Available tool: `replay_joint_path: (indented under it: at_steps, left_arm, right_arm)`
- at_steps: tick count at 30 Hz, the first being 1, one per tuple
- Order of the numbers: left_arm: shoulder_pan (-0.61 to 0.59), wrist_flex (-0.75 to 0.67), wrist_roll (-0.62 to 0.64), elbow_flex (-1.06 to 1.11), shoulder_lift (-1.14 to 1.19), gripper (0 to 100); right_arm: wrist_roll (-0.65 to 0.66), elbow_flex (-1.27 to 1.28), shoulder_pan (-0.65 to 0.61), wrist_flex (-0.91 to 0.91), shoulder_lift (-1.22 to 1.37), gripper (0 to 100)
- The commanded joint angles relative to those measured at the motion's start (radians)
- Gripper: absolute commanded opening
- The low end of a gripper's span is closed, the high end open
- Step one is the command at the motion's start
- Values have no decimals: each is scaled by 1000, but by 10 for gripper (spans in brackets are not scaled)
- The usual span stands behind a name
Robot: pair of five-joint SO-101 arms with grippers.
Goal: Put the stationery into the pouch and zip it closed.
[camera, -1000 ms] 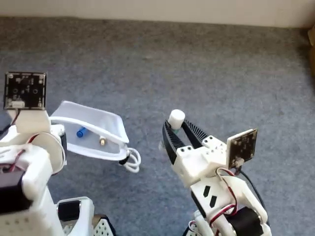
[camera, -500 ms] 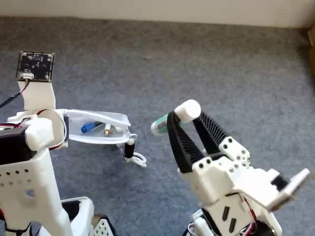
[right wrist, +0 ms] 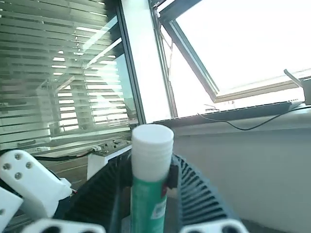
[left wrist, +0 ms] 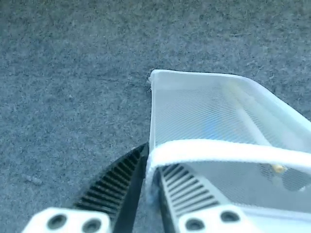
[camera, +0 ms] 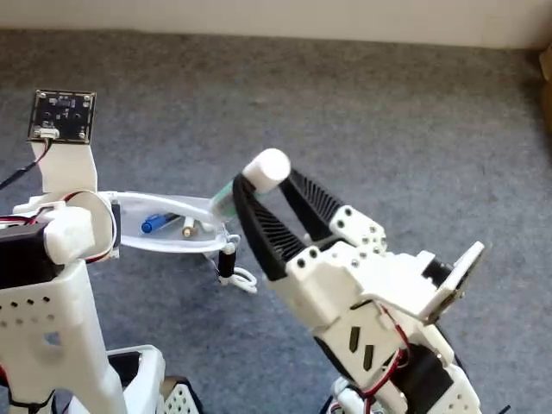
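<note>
A clear mesh pouch (camera: 172,226) hangs above the grey carpet, its mouth open, with a blue pen (camera: 157,223) and a gold-tipped pen (camera: 188,230) inside. My left gripper (left wrist: 151,179) is shut on the pouch's white rim (left wrist: 214,150) at its left end. My right gripper (camera: 267,185) is shut on a green glue stick (camera: 226,197) with a white cap (camera: 266,167), held tilted right at the pouch's right end. The glue stick (right wrist: 149,179) stands between the black fingers (right wrist: 99,194) of my right gripper (right wrist: 148,182) in the right wrist view.
A white cord loop (camera: 238,278) dangles from the pouch's black zipper pull (camera: 227,260). Grey carpet (camera: 388,129) stretches open to the back and right. A pale wall edge (camera: 302,17) runs along the far side.
My right gripper carried the glue stick left and up to the pouch's right end. Since a second ago the left arm has lowered and levelled the pouch, then held still.
</note>
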Motion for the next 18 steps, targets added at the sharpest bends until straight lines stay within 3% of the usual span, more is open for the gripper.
replay_joint_path:
  at_steps: [1, 18]
  left_arm:
    - [77, 0, 12, -39, 12, 7]
    - [124, -2, 14, -41, 12, 7]
  right_arm:
    - [-2, -53, -47, -62, 28, 4]
    - [-2, 199, -102, -443, 271, 4]
